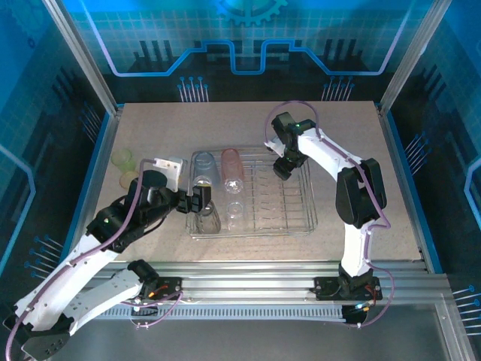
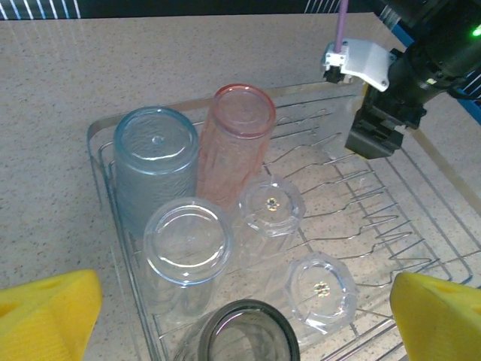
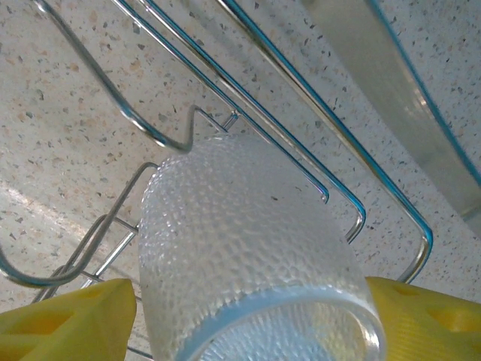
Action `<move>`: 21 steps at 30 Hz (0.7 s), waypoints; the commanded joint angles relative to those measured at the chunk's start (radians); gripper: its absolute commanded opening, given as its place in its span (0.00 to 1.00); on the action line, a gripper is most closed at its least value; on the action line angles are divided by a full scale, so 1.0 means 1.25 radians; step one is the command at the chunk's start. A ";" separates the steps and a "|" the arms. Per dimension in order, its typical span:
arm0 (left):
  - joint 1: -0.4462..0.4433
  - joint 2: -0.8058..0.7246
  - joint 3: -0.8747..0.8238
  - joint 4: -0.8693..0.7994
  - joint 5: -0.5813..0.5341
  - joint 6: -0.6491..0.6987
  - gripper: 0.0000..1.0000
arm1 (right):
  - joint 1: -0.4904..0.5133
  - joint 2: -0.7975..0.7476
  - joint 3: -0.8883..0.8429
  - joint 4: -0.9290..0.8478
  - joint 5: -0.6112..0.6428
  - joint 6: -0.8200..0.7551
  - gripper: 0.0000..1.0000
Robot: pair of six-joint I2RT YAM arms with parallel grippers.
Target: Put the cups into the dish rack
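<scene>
The wire dish rack [image 1: 297,197] lies mid-table. In the left wrist view its left part [image 2: 101,162] holds a pale blue cup [image 2: 155,158], a pink cup [image 2: 237,139], a clear cup [image 2: 188,244], two faceted clear cups [image 2: 272,204] [image 2: 322,289] and a smoky grey cup [image 2: 244,338]. My left gripper [image 2: 244,320] hangs open over the grey cup, its fingers wide of it. My right gripper [image 3: 252,301] is shut on a clear dimpled cup [image 3: 240,248], low over the rack's far right corner [image 3: 391,226]. Two yellow-green cups [image 1: 122,159] [image 1: 128,179] lie on the table left of the rack.
The right gripper [image 1: 285,164] and its arm reach over the rack's far right side. The rack's right half has bare tines [image 2: 361,218]. Blue enclosure walls [image 1: 98,150] border the speckled table [image 1: 361,150] on both sides.
</scene>
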 commanded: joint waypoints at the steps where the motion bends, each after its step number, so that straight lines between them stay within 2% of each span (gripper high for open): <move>1: -0.001 -0.007 0.021 -0.036 -0.072 -0.010 0.99 | 0.003 -0.020 0.011 -0.072 -0.004 0.065 0.79; 8: 0.005 0.052 0.084 -0.129 -0.213 -0.014 0.99 | 0.004 -0.112 -0.007 -0.092 0.004 0.090 0.78; 14: 0.051 0.119 0.124 -0.171 -0.232 -0.042 0.99 | 0.002 -0.169 -0.026 -0.090 -0.035 0.103 0.78; 17: 0.128 0.139 0.135 -0.188 -0.207 -0.062 0.99 | 0.002 -0.201 -0.033 -0.089 -0.037 0.119 0.78; 21: 0.306 0.190 0.166 -0.235 -0.152 -0.094 0.99 | 0.002 -0.281 -0.064 -0.057 -0.045 0.146 0.77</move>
